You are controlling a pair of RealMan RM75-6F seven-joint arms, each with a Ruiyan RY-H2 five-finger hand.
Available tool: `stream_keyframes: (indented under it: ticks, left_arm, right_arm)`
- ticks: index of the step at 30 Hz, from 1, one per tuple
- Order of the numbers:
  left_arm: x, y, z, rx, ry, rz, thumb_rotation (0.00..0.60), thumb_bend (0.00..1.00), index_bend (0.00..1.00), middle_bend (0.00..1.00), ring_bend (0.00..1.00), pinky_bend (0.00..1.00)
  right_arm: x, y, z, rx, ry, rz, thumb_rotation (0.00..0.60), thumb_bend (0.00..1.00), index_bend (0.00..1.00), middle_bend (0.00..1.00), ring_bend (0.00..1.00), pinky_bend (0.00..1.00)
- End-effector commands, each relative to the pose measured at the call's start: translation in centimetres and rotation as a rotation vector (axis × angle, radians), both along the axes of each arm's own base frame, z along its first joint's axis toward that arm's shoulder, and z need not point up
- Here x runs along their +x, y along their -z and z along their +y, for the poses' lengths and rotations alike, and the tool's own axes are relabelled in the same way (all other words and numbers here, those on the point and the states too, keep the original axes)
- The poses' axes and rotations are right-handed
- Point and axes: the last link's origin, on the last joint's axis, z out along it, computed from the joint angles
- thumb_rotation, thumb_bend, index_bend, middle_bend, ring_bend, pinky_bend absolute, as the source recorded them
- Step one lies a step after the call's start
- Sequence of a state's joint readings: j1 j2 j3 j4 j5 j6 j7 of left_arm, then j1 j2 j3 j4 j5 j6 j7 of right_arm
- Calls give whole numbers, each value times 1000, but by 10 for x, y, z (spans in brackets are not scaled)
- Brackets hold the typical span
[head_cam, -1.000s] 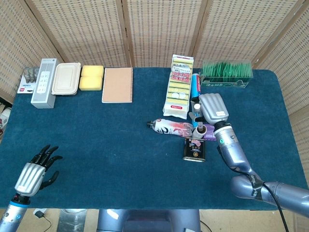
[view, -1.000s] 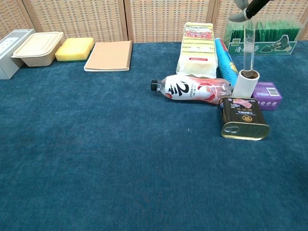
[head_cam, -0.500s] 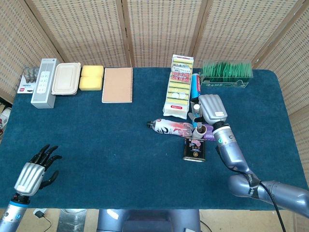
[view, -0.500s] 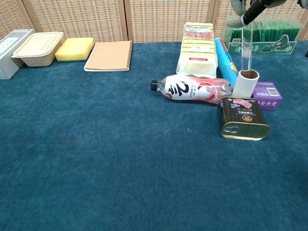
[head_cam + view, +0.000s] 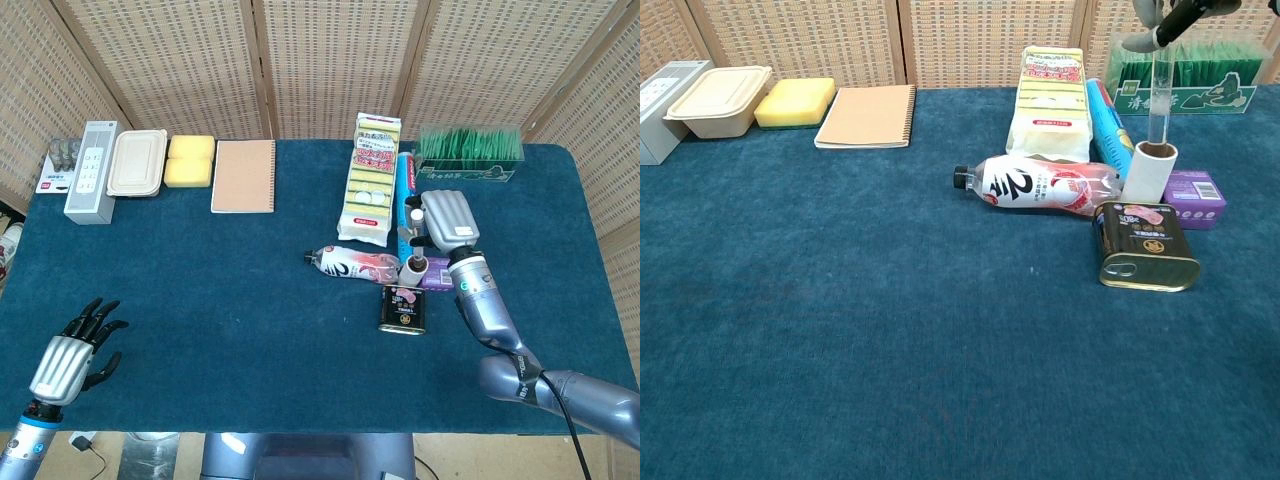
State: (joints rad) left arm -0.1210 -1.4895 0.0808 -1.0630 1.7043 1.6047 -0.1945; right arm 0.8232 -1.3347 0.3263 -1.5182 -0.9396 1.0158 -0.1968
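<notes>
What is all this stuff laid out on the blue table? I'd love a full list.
Lint roller with clear handle and white roll: one, upright among the right-side items, its handle top held.
Gold-and-black flat tin: one, in front of the roller.
Small purple box: one, right of the roller.
Pink-labelled plastic bottle: one, lying on its side.
Yellow-and-white sponge pack: one, behind the bottle.
Blue tube: one, beside the pack.
Green packets in a clear box: far right.
Tan spiral notebook: one, far middle.
Yellow sponge: one.
Beige lidded food box: one.
Grey remote-like box: far left.
Battery card: far-left edge.
Left hand: fingers spread, near-left edge.
Right hand: holds the roller handle.
</notes>
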Motion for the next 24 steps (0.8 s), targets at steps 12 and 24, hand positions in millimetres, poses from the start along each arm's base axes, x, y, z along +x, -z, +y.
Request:
stream_keyframes:
  ticks: [12,24]
  left_arm:
    - [1,0,-1,-1,-2,10,600,355,289,136,45,267]
    - [1,0,0,1,-3,9,600,354,289,136,45,267]
  right_arm:
    - [-21,-1,2,1,5,6,600,357,752,900,892,906]
    - [-18,4,7,16,-10,-11,600,357,752,899,892,905]
